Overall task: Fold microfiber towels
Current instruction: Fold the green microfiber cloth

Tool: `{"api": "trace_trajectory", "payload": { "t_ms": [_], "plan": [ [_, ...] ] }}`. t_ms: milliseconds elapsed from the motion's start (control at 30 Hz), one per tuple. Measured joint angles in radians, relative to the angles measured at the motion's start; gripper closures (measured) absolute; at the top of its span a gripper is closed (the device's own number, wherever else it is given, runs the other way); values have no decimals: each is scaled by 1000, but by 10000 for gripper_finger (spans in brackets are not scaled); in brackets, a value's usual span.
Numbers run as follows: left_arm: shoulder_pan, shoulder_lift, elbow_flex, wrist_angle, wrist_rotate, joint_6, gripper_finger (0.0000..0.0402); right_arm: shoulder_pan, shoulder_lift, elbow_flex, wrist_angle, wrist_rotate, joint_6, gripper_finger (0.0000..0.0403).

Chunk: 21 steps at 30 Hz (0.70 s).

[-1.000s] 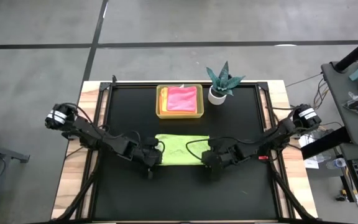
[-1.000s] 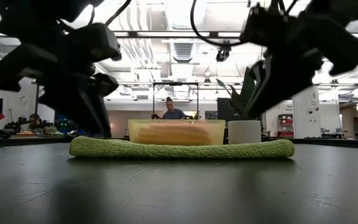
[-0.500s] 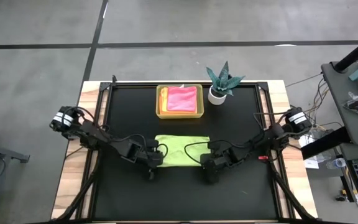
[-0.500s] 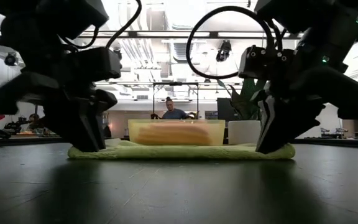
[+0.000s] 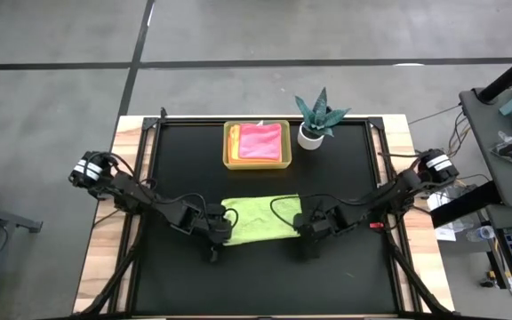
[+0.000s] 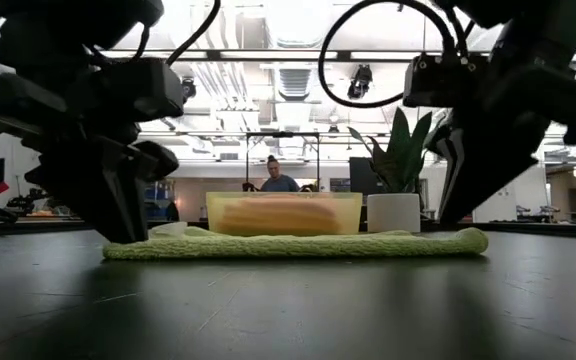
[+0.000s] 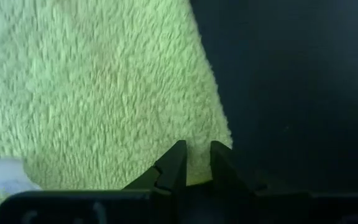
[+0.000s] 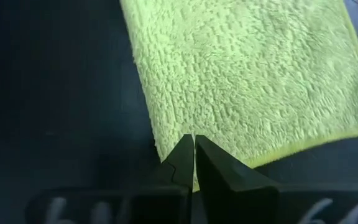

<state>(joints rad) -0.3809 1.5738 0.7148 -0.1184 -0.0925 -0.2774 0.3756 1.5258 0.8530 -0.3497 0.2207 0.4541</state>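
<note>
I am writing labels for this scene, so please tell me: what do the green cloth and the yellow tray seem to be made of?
The lime green towel looks like soft microfiber terry: the wrist views show a fuzzy, looped, matte pile and a stitched edge. The yellow tray appears to be translucent plastic, since in the low view its folded contents show through its smooth wall.

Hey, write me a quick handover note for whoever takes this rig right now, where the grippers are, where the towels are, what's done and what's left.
Left gripper: down at the near left corner of the lime green towel, jaws pinched on its edge.
Right gripper: at the near right corner, jaws shut on the edge.
The lime green towel lies flat mid-table, a long strip, apparently folded once already.
Pink towel sits folded on top in the yellow tray at the back, with an orange-yellow one showing under it. The plant stands right of the tray.
Left: finish folding the green towel, probably then move it to the tray.
</note>
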Motion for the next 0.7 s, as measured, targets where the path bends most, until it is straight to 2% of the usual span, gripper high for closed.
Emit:
{"api": "trace_trajectory", "payload": {
  "t_ms": [133,333,600,700],
  "plan": [
    [0,0,16,4,-4,44,344,-25,-45,0,-33,-64,133,374],
    [0,-2,24,5,-48,75,344,-80,-89,0,-125,-124,342,315],
    [-8,-2,17,4,-51,75,344,-92,-99,0,-154,-115,184,230],
    [-8,-2,20,6,-52,75,344,-105,-99,0,-155,-77,319,213]
  ]
}}
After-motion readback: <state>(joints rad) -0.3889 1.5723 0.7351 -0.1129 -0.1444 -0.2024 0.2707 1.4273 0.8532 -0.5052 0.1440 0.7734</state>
